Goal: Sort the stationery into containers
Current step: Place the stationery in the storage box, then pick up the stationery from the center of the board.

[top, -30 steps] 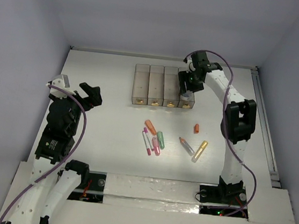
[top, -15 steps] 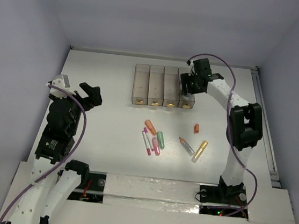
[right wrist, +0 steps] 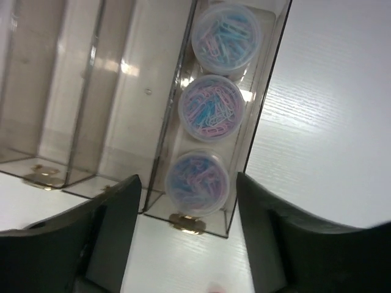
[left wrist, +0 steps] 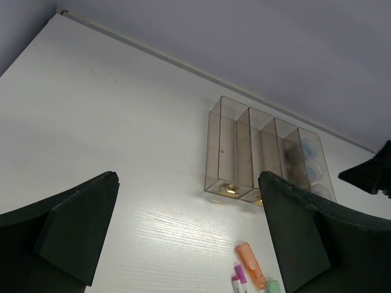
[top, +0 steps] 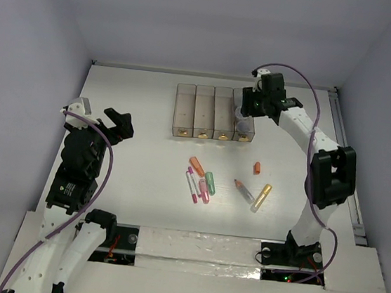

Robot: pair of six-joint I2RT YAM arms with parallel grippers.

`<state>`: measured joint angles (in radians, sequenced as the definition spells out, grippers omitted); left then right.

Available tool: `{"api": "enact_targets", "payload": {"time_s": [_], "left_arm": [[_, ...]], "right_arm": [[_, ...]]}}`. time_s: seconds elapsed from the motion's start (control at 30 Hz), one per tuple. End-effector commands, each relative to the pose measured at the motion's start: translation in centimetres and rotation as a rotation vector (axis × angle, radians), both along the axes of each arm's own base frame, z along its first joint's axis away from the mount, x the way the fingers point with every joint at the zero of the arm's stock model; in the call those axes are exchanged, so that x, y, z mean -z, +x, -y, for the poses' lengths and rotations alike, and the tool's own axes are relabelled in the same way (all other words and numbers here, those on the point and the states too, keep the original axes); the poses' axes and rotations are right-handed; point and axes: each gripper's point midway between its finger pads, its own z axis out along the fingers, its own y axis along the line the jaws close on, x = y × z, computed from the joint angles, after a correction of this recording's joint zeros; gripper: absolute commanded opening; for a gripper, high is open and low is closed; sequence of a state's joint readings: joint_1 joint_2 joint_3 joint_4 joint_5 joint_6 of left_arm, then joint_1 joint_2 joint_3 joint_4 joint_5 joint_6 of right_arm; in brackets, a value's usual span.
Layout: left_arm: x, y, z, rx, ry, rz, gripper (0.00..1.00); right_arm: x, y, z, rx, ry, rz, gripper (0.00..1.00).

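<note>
The containers [top: 215, 113], four joined translucent bins, stand at the back of the table and also show in the left wrist view [left wrist: 235, 152]. Three clear jars of paper clips fill the rightmost bin, the front jar [right wrist: 197, 183] by the gold knob [right wrist: 187, 223]. My right gripper [top: 248, 104] hovers open above that bin [right wrist: 188, 183], its fingers clear of the jar. Loose stationery lies mid-table: an orange marker [top: 197, 166], a white-magenta one [top: 191, 183], pink [top: 204, 190], green [top: 210, 182], a short orange piece [top: 257, 168], a grey stick [top: 244, 190] and gold [top: 262, 196]. My left gripper [top: 101, 116] stays open and empty at the left [left wrist: 186, 183].
White walls close the table at the back and sides. A metal rail [top: 345, 163] runs along the right edge. The right arm's purple cable [top: 308, 85] loops above the back right corner. The arm bases sit on the near ledge [top: 198, 249].
My right gripper has closed partway and lifted back from the front of the rightmost bin, leaving the front jar inside. Its elbow swung right. The left arm has not moved.
</note>
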<state>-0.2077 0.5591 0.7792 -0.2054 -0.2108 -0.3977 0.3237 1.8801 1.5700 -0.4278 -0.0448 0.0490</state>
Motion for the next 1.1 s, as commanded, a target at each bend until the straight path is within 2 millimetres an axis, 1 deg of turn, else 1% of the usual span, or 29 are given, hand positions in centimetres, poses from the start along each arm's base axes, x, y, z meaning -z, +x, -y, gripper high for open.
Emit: {"api": "enact_targets", "payload": {"time_s": [0.0, 0.03, 0.07, 0.1, 0.13, 0.17, 0.2, 0.23, 0.27, 0.3, 0.33, 0.37, 0.4, 0.43, 0.5, 0.53, 0.63, 0.67, 0.73, 0.77, 0.83, 0.9, 0.93, 1.07], "left_arm": [[-1.2, 0.3, 0.3, 0.015, 0.004, 0.048, 0.99], [-1.2, 0.3, 0.3, 0.017, 0.004, 0.049, 0.99], [-1.1, 0.3, 0.3, 0.018, 0.004, 0.046, 0.99], [-1.2, 0.3, 0.3, 0.018, 0.002, 0.049, 0.99], [-1.0, 0.4, 0.4, 0.020, 0.005, 0.045, 0.99], [-1.0, 0.4, 0.4, 0.021, 0.006, 0.045, 0.99], [-1.0, 0.4, 0.4, 0.024, 0.006, 0.045, 0.99], [-1.0, 0.3, 0.5, 0.027, 0.006, 0.043, 0.99], [-1.0, 0.3, 0.5, 0.031, 0.009, 0.043, 0.99], [-1.0, 0.3, 0.6, 0.037, 0.011, 0.043, 0.99], [-1.0, 0.3, 0.7, 0.040, 0.012, 0.044, 0.99], [-0.9, 0.4, 0.7, 0.042, 0.012, 0.041, 0.99], [-1.0, 0.4, 0.7, 0.044, 0.014, 0.043, 0.99], [-0.9, 0.4, 0.7, 0.044, 0.015, 0.041, 0.99], [-0.9, 0.3, 0.8, 0.047, 0.015, 0.041, 0.99], [-0.8, 0.4, 0.8, 0.048, 0.015, 0.040, 0.99], [-0.8, 0.5, 1.0, 0.056, 0.015, 0.038, 0.99], [-0.8, 0.5, 1.1, 0.061, 0.018, 0.037, 0.99], [-0.8, 0.5, 1.1, 0.065, 0.017, 0.039, 0.99], [-0.9, 0.4, 1.1, 0.065, 0.016, 0.043, 0.99], [-0.9, 0.5, 1.1, 0.065, 0.017, 0.041, 0.99], [-0.9, 0.5, 1.2, 0.067, 0.017, 0.040, 0.99], [-0.7, 0.5, 1.2, 0.069, 0.019, 0.036, 0.99], [-1.0, 0.4, 1.1, 0.064, 0.018, 0.044, 0.99]], "right_arm": [[-6.1, -0.5, -1.2, -0.021, 0.130, 0.140, 0.50], [-5.6, -1.3, -1.6, -0.022, 0.182, 0.135, 0.06], [-7.6, -3.3, -3.8, -0.095, 0.249, 0.168, 0.00], [-7.7, -4.5, -5.1, -0.126, 0.285, 0.173, 0.00], [-8.5, -5.4, -6.7, -0.155, 0.334, 0.207, 0.00], [-6.3, -7.3, -7.8, -0.183, 0.335, 0.172, 0.00], [-6.6, -9.8, -10.7, -0.258, 0.347, 0.178, 0.00], [-5.8, -11.0, -12.0, -0.286, 0.334, 0.172, 0.00], [-4.9, -11.9, -12.7, -0.285, 0.304, 0.165, 0.00], [-3.3, -14.2, -14.6, -0.335, 0.286, 0.129, 0.00], [-2.5, -15.2, -15.4, -0.352, 0.276, 0.111, 0.01], [-1.7, -15.9, -15.8, -0.353, 0.255, 0.104, 0.06], [-1.0, -16.5, -16.1, -0.356, 0.238, 0.096, 0.14], [0.7, -17.7, -16.7, -0.377, 0.203, 0.067, 0.34], [2.2, -17.7, -16.2, -0.343, 0.134, 0.066, 0.50], [3.4, -17.6, -15.8, -0.335, 0.100, 0.048, 0.57], [4.9, -18.3, -16.4, -0.352, 0.041, 0.034, 0.58], [5.9, -18.0, -16.4, -0.349, 0.017, 0.021, 0.58], [6.9, -17.8, -16.4, -0.338, -0.027, 0.003, 0.57], [7.6, -17.3, -16.6, -0.330, -0.051, -0.004, 0.57], [8.5, -16.6, -16.3, -0.303, -0.098, -0.010, 0.57], [9.2, -15.9, -16.8, -0.300, -0.121, -0.018, 0.55], [9.2, -15.8, -17.2, -0.308, -0.114, -0.023, 0.55], [10.2, -15.8, -17.6, -0.310, -0.114, -0.044, 0.53]]}}
